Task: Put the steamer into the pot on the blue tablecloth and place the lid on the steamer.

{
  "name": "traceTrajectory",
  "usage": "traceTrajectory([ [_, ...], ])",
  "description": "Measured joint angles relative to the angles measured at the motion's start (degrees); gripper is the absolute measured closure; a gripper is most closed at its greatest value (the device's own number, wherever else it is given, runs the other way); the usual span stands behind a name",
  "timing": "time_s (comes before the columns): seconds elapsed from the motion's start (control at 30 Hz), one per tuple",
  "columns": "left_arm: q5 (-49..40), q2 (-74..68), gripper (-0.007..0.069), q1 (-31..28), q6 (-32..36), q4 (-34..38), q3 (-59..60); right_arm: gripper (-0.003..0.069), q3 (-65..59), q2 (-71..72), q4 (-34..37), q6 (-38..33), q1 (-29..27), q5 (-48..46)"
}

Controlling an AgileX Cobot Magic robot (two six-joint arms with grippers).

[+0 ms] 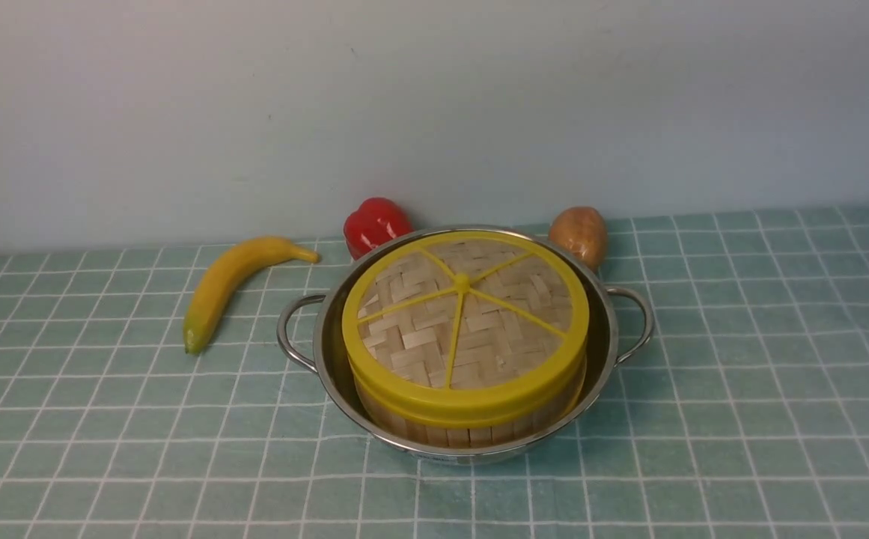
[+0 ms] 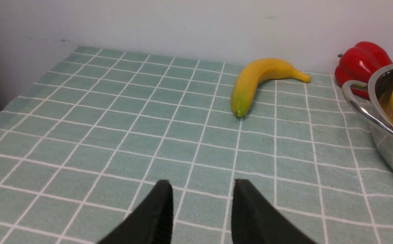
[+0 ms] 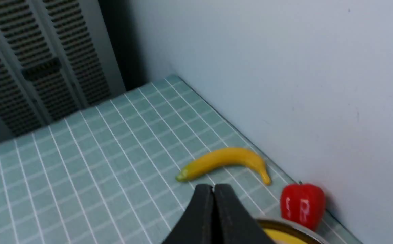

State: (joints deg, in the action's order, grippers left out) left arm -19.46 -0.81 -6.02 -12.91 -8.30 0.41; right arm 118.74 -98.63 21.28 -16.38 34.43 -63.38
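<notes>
Steel pot: wide shiny stainless-steel pot (image 1: pixel 464 419) sitting mid pale teal-blue gridded tablecloth (image 1: pixel 741 389), wire handles sticking out sideways.
Steamer: round pale bamboo basket (image 1: pixel 471 428) resting inside pot, narrow gap showing around.
Lid: flat woven bamboo disc with yellow rim and spokes (image 1: pixel 464 329) lying on steamer, seemingly flush.
Handling: likely light, stiff, rim smooth; taking by central knob or rim looking safest.
Left gripper (image 2: pixel 201 203): fingers spread, empty, hovering over bare cloth.
Right gripper (image 3: pixel 213 203): fingers pressed together, pinching nothing.
Room: yellow banana (image 1: pixel 232 284), red pepper (image 1: pixel 376 223), brown potato (image 1: pixel 578 233) crowding behind; front surface lying open.
</notes>
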Motion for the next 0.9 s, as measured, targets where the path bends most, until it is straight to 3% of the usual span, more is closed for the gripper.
traceTrajectory([
  [0.17, 0.0, 0.0, 0.0382, 0.0, 0.0, 0.0, 0.0, 0.0659, -5.51, 4.5, -9.82, 4.07, -0.32, -0.5],
  [0.3, 0.0, 0.0, 0.0382, 0.0, 0.0, 0.0, 0.0, 0.0655, -21.35, 19.98, -20.68, 13.19, -0.97, 14.53],
  [0.4, 0.0, 0.0, 0.0382, 0.0, 0.0, 0.0, 0.0, 0.065, -30.25, 27.36, -22.8, 16.82, -2.07, 23.84],
  [0.47, 0.0, 0.0, 0.0382, 0.0, 0.0, 0.0, 0.0, 0.0645, -39.42, 34.35, -22.59, 20.32, -4.72, 29.65],
  [0.6, 0.0, 0.0, 0.0382, 0.0, 0.0, 0.0, 0.0, 0.0636, -51.47, 42.3, -18.88, 22.9, -11.19, 32.68],
  [0.67, 0.0, 0.0, 0.0382, 0.0, 0.0, 0.0, 0.0, 0.0625, -60.35, 48.58, -14.57, 23.61, -17.36, 33.34],
  [0.77, 0.0, 0.0, 0.0382, 0.0, 0.0, 0.0, 0.0, 0.061, -70.03, 57.93, -10.61, 23.44, -23.81, 34.2],
  [0.9, 0.0, 0.0, 0.0382, 0.0, 0.0, 0.0, 0.0, 0.0588, -85.33, 74.62, -9.27, 18.84, -27.9, 39.97],
])
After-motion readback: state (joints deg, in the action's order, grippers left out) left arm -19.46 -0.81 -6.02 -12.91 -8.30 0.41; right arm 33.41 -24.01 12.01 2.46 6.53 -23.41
